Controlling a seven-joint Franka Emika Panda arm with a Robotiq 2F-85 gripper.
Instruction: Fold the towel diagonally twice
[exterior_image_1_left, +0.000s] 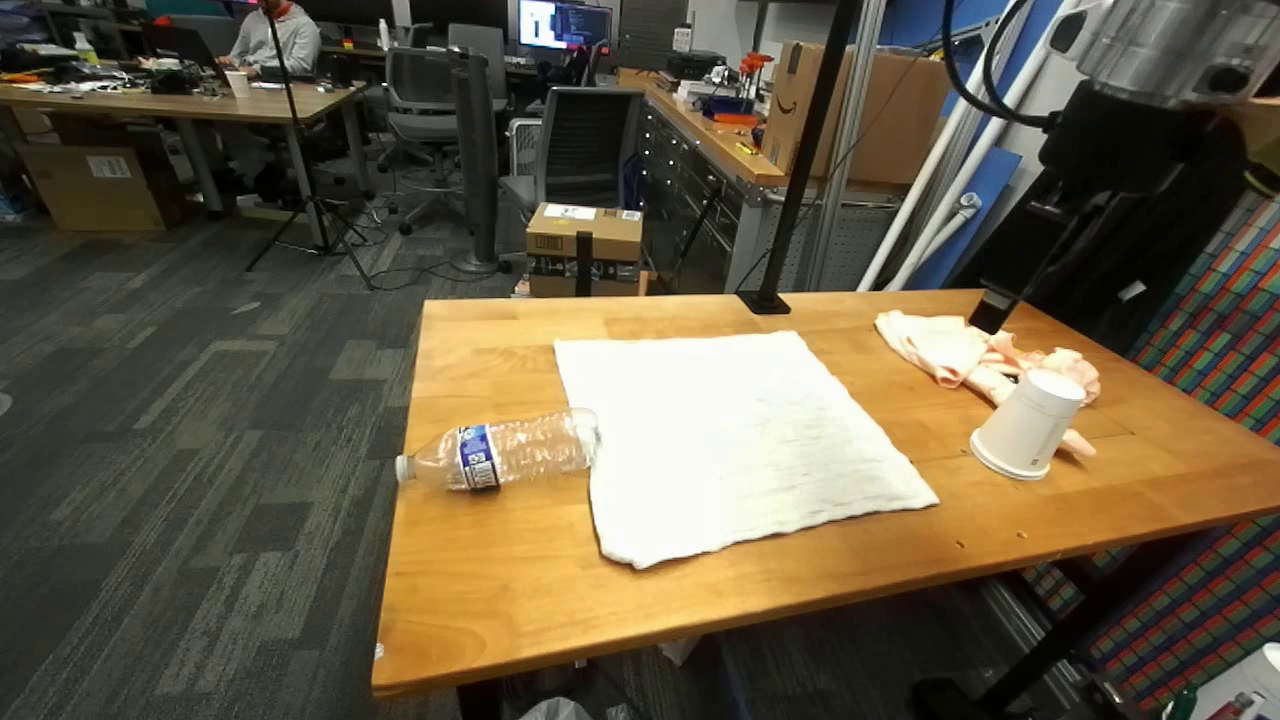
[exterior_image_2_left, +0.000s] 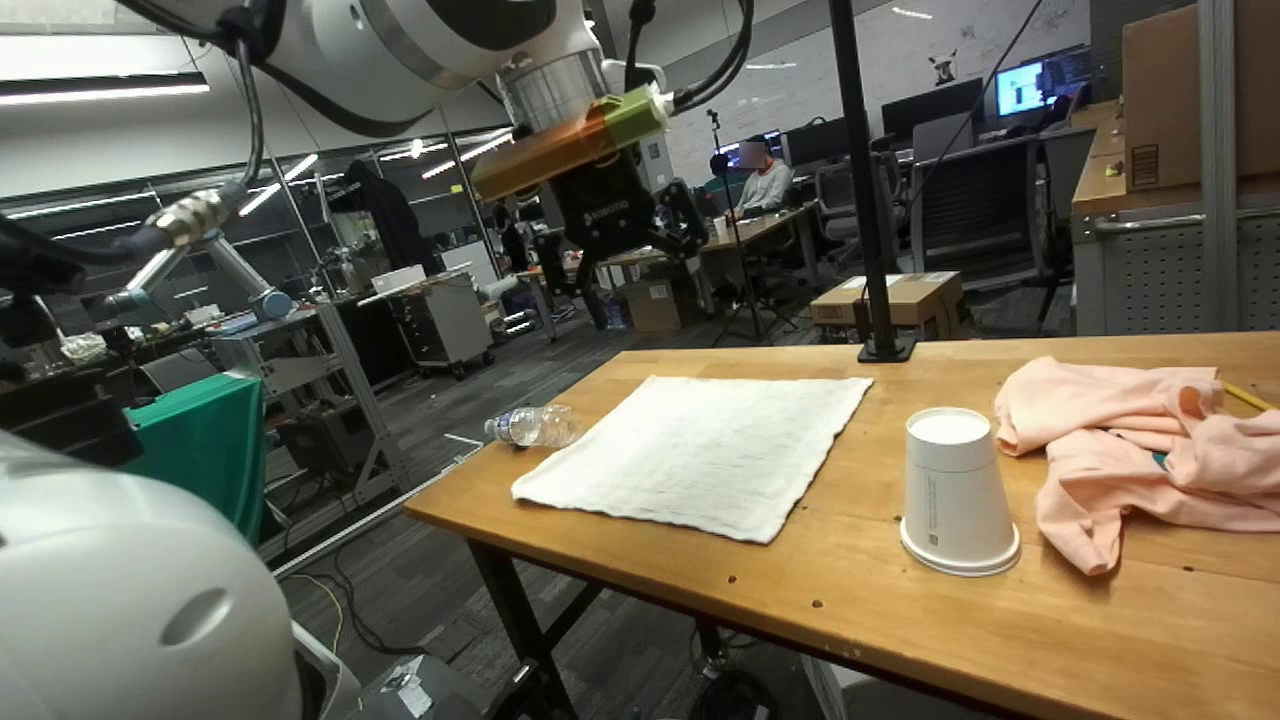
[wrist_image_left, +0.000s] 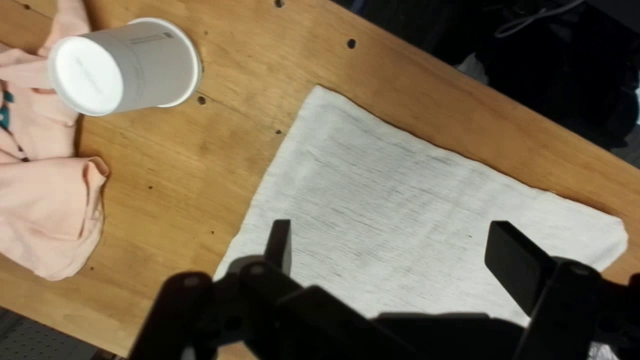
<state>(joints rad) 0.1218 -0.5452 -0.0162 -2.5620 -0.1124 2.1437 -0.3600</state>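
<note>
A white towel (exterior_image_1_left: 730, 440) lies spread flat on the wooden table as a rough four-sided sheet. It also shows in an exterior view (exterior_image_2_left: 700, 450) and in the wrist view (wrist_image_left: 400, 190). In the wrist view one corner lies toward the cup, and the corner at the right looks slightly rounded. My gripper (wrist_image_left: 390, 235) is open and empty, with its fingers wide apart over the towel in that view. In an exterior view the gripper (exterior_image_2_left: 640, 275) is raised well above the table, touching nothing. In the wrist view the gripper hides the towel's lower part.
A clear plastic bottle (exterior_image_1_left: 530, 447) lies on its side against the towel's edge. An upside-down white cup (exterior_image_1_left: 1030, 425) and a crumpled pink cloth (exterior_image_2_left: 1120, 400) are at the opposite side. A black post (exterior_image_2_left: 870, 200) stands at the table's far edge.
</note>
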